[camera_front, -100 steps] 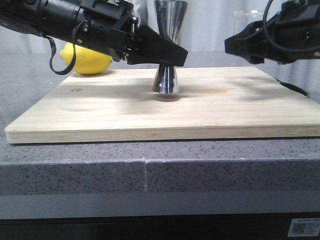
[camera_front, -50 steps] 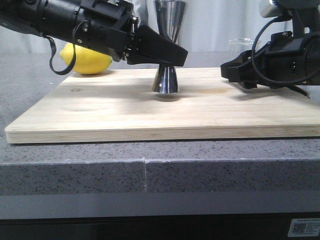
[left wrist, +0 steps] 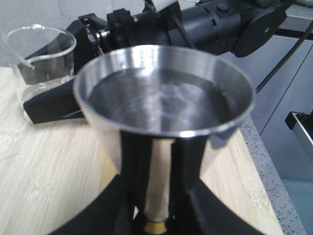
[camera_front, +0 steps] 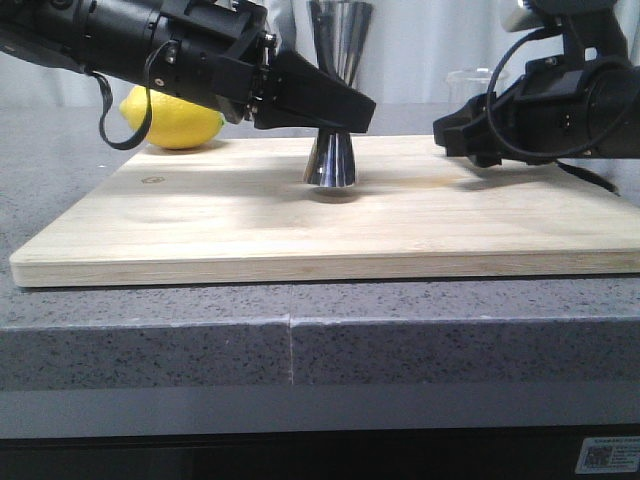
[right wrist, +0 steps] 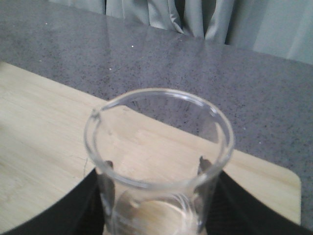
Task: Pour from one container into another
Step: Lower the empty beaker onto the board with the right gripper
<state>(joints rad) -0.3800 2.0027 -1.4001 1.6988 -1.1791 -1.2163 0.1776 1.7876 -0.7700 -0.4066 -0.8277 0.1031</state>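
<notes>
Two vessels matter, and each of my grippers has one. My left gripper (camera_front: 335, 110) is clamped on the jigger (camera_front: 331, 150) at its narrow waist, with the foot resting on the board (camera_front: 250, 230) near the middle of the far edge. In the left wrist view the fingers (left wrist: 122, 196) press the stem from both sides, and the open upper cup (left wrist: 164, 93) faces up, level as far as I can tell.

My right gripper (right wrist: 156, 196) has its fingers (right wrist: 98, 200) on either side of the beaker (right wrist: 159, 147), low on the wall near the right far corner of the board. They sit close against the glass, but I cannot tell whether they are pressing it yet. The beaker stands upright, lip (right wrist: 98, 116) turned toward the jigger. Whether it holds any liquid I cannot make out.

I judge the beaker light, stiff and brittle: thin glass, smooth, likely to slip between hard pads and to crack if squeezed hard. Low on the wall is a fair place to hold it, since the base stiffens the glass there, though tipping from so low leaves the lip swinging wide. I would close gently and keep the lip facing the cup.

The jigger is steel, rigid and sturdy, but polished and top-heavy on a small foot. The waist is the right hold, since the cones on both sides stop it sliding through. A lemon (camera_front: 172, 122) lies off the board's left far corner, out of the way.
</notes>
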